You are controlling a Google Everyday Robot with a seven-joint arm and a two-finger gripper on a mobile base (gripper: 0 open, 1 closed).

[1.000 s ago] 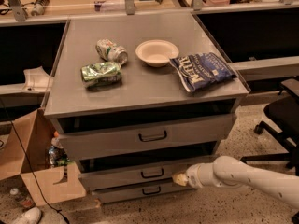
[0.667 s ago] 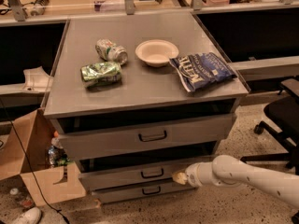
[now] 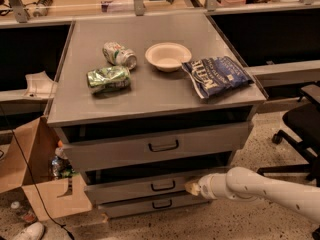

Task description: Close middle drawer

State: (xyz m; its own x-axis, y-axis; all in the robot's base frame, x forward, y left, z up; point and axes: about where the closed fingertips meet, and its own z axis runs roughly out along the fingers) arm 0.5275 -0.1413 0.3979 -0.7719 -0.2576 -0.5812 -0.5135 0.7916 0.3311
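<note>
The robot's white arm [image 3: 270, 189] is stretching low across from the right, its pincer [image 3: 192, 187] resting against the low front of the wide, shallow grey metal middle drawer [image 3: 125, 190], just right of its small dark loop handle [image 3: 163, 185]. Whether the pincer is clenched or released, I cannot tell. The drawer is sitting slightly out beneath the taller grey top drawer [image 3: 100, 151]. Pushing this far off-centre is probably risking a skewed, jamming drawer, or the tip slipping off the panel.

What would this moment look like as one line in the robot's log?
pincer at right end of middle drawer front | drawer looks partly out | on top: green can, second can, bowl, chip bag
</note>
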